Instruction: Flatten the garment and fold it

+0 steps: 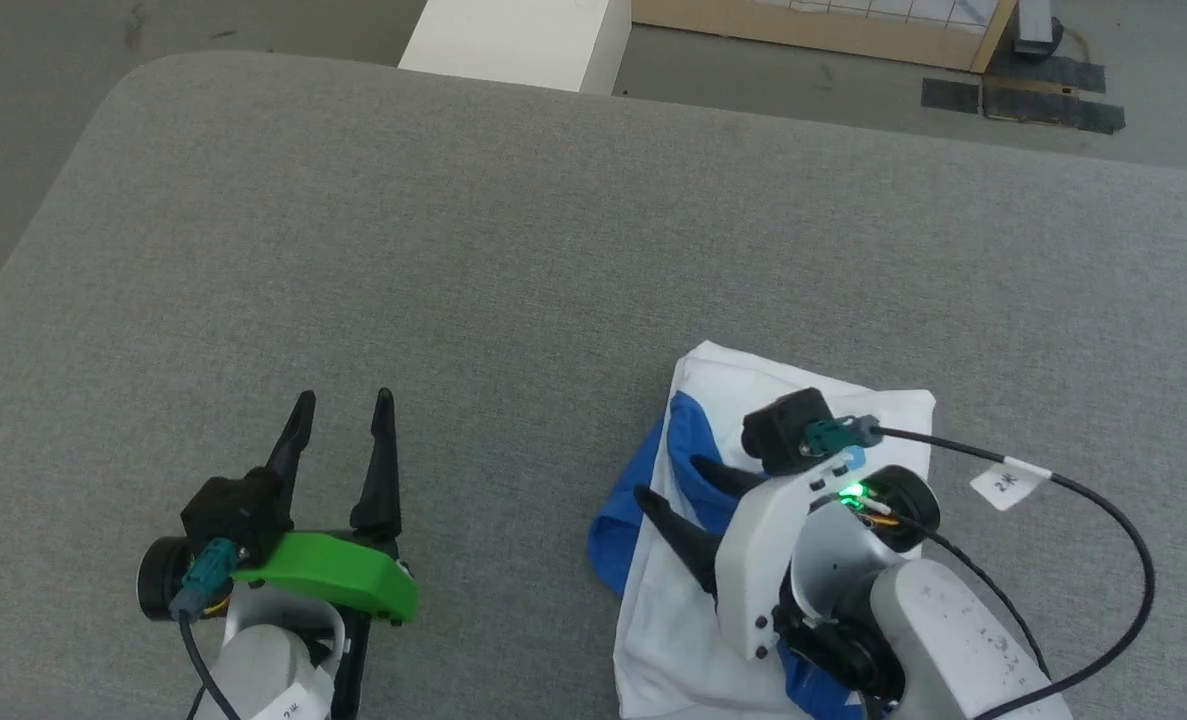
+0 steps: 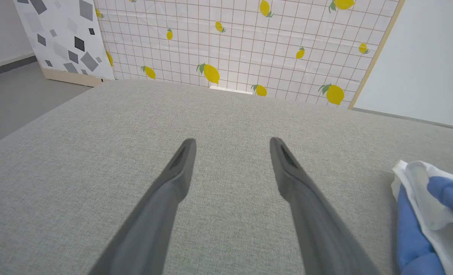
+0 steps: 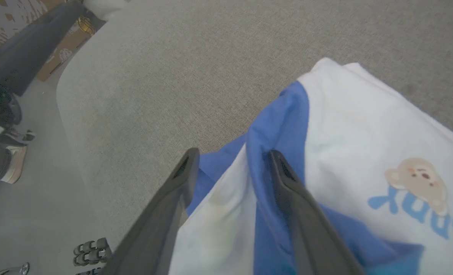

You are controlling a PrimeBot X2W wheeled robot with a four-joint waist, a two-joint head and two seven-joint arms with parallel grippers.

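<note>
- The T-shirt (image 1: 893, 425) lies folded into a rough rectangle on the grey cushion (image 1: 453, 250), at the near right part of it in the head view.
- It is mostly white, with blue folds showing along its left edge.
- The right claw (image 1: 671, 476) is over that left edge, its two dark fingers apart and clamped on nothing.
- In the right wrist view the right claw (image 3: 232, 152) straddles a raised blue fold of the T-shirt (image 3: 356, 126). One fingertip is in the fold's crease and the other is at the cloth's edge.
- A small bear print (image 3: 417, 179) with blue letters shows on the white cloth.
- The left claw (image 1: 343, 397) is well apart from the T-shirt, over bare cushion, with its fingers apart and nothing between them.
- In the left wrist view, the left claw (image 2: 232, 143) points toward a lemon-printed screen (image 2: 249, 46), and the T-shirt (image 2: 421, 198) is at the right edge.
</note>
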